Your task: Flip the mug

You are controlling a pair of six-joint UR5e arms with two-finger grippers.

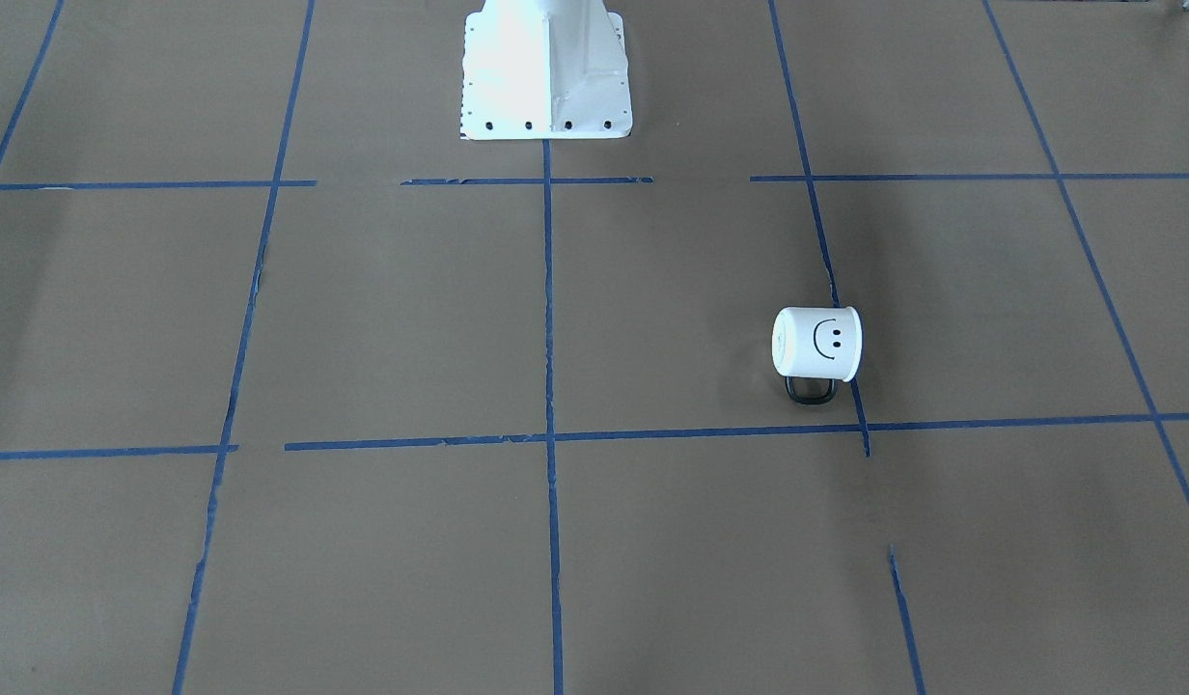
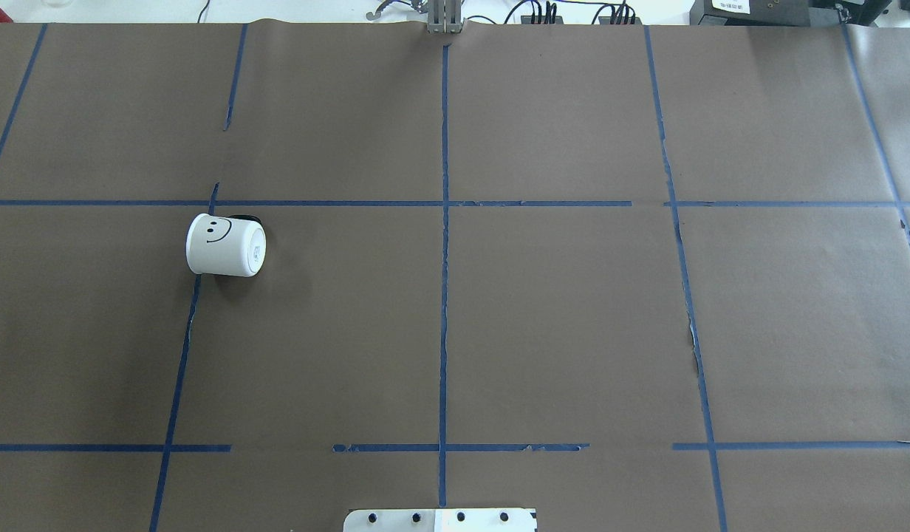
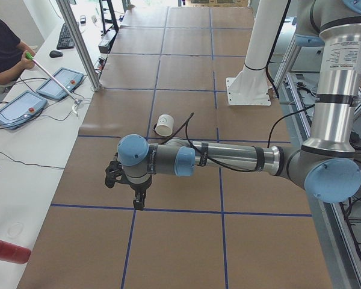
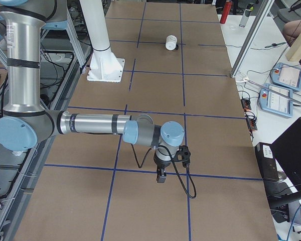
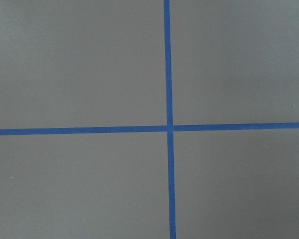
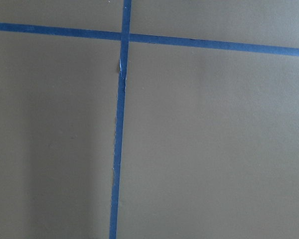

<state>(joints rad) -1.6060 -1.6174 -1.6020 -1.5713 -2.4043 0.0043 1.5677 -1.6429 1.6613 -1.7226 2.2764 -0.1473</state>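
Beyond the left gripper (image 3: 138, 201), further along the table toward its middle, we find the mug (image 2: 226, 245) lying on its side on the brown paper (image 2: 558, 325), well apart from those fingers and touched by nothing. Its flat base (image 1: 784, 343) points toward the table's centre line, its mouth points toward the robot's left end, and its dark handle (image 1: 809, 390) lies low on the operators' side. From the right gripper (image 4: 161, 176) the mug is far off, near the opposite end of the table. Both grippers hang over bare paper, pointing down. Each wrist camera shows only paper and crossing blue tape (image 5: 168, 64), with no mug and no fingertips. We see the grippers in the side views alone, so we cannot tell whether their fingers stand wide or narrow. We judge the task not yet begun: the approach, the grasp and the turn are all left to do, and the left arm looks the better placed for them.
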